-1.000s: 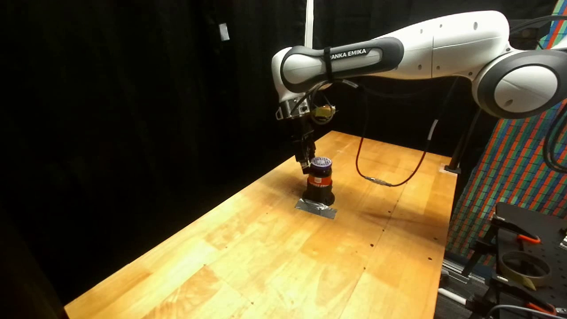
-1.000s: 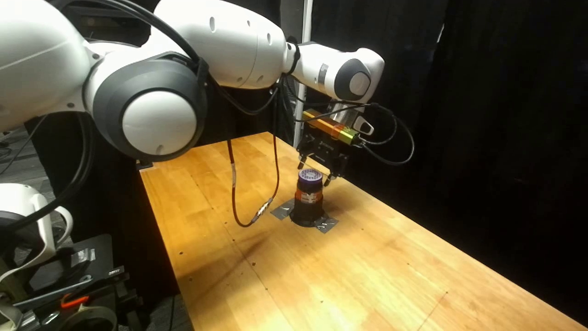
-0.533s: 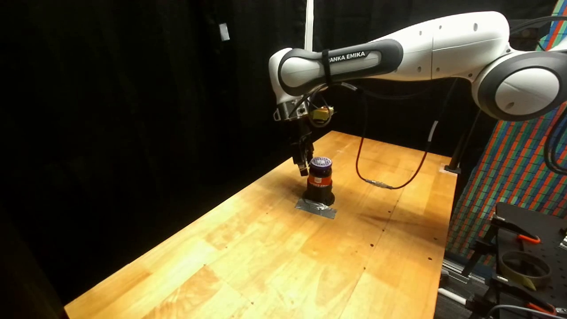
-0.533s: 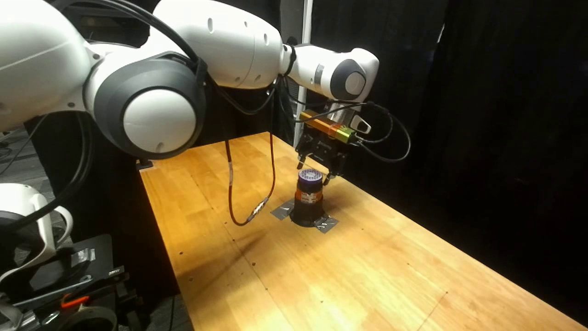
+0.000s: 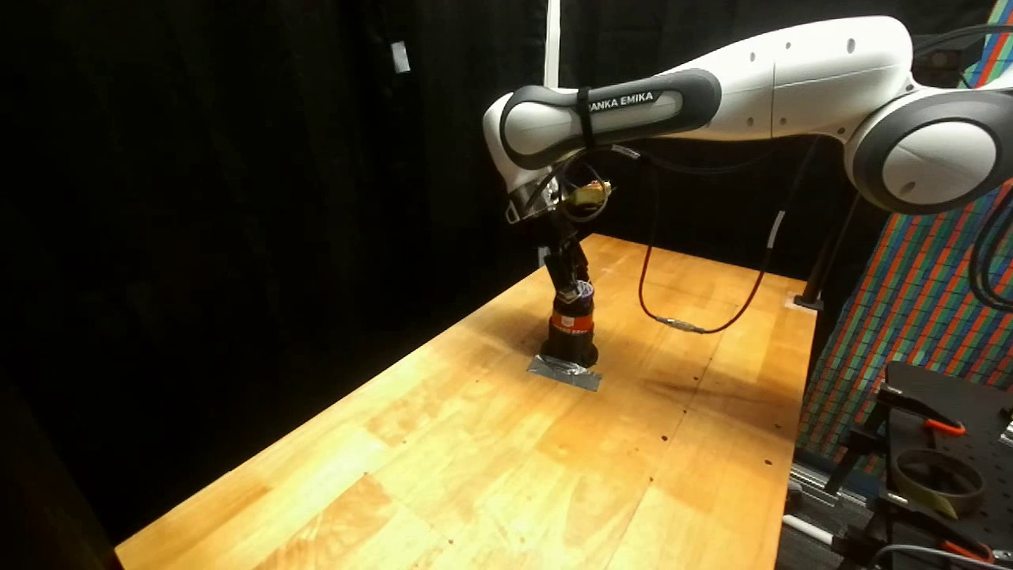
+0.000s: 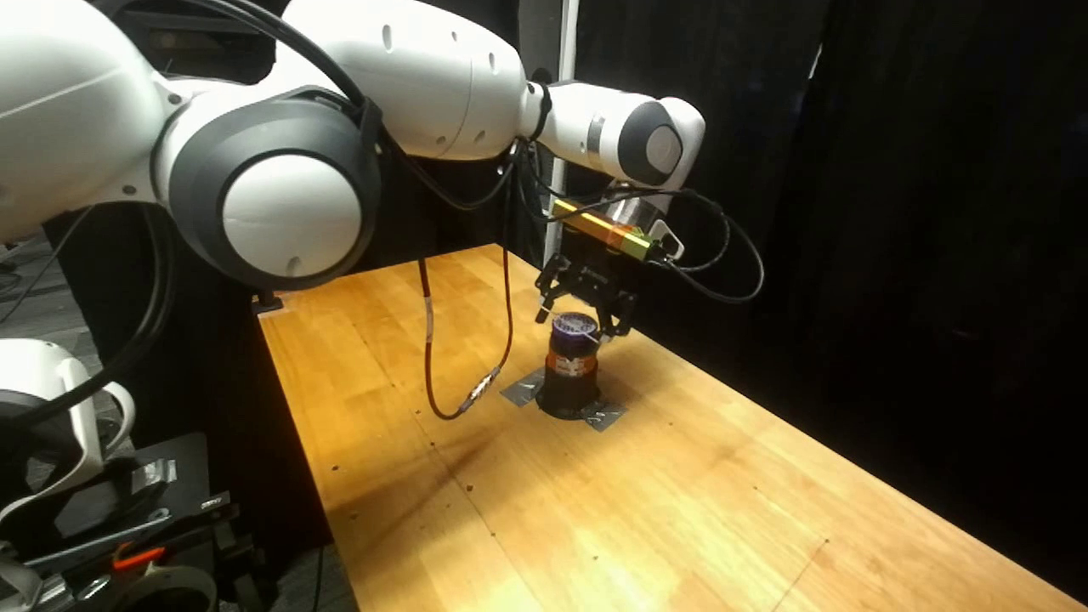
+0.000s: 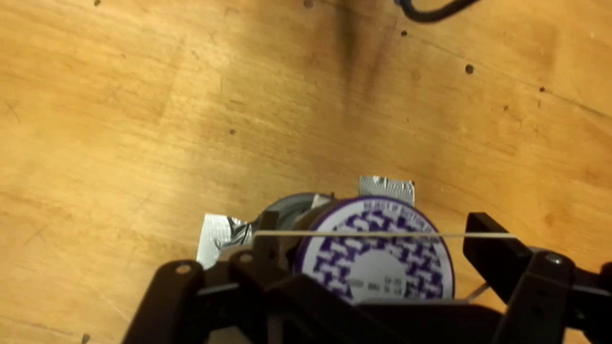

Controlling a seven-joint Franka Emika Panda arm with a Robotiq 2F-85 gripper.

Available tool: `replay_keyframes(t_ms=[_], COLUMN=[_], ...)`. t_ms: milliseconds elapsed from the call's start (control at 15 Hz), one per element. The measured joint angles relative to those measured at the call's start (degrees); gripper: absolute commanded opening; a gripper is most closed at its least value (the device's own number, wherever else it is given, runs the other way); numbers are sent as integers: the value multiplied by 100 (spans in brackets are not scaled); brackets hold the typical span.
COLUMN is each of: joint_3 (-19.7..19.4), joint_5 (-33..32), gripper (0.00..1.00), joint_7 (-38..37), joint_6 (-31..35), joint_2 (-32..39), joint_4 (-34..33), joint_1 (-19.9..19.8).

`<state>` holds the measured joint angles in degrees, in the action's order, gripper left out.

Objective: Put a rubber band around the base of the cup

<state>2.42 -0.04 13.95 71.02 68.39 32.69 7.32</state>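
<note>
The cup [image 5: 571,324] stands upright on the wooden table, dark with an orange-red band and a purple-and-white top; it also shows in an exterior view [image 6: 571,364] and the wrist view [image 7: 377,267]. My gripper [image 6: 574,326] is open and tilted at the cup's top, its fingers [image 7: 492,253] spread on either side of it. A thin pale rubber band [image 7: 373,234] is stretched between the two fingers and crosses in front of the cup's top. Whether the band or fingers touch the cup, I cannot tell. The band's other strand is mostly hidden behind the gripper.
Silver tape strips [image 5: 566,374] lie at the cup's base on the table [image 5: 475,459]. A cable [image 5: 677,323] hangs in a loop from the arm, close above the table. A black cart with tools [image 5: 950,427] stands beside the table.
The gripper has tilted and moved from beside the cup to over its top. Its fingers have stayed wide open, with the rubber band still across them. The cup has not moved.
</note>
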Motion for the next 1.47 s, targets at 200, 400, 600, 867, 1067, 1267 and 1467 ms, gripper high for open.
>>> replay_keyframes(t_ms=[200,400,600,867,1067,1267,1467], joint_3=[0,1,5,38,45,48,49], joint_5=[0,0,3,4,4,4,4], gripper=[100,100,100,100,100,100,100], joint_7=[327,463,538,873,1062,1067,1060], joint_6=[-395,-415,-350,-317,-157,245,701], joint_2=[-55,-173,-334,-627,-890,-1209,-1560], joint_4=[9,85,251,807,1474,2207,2943], joint_1=[-91,-219,-336,-382,-343,-303,-285])
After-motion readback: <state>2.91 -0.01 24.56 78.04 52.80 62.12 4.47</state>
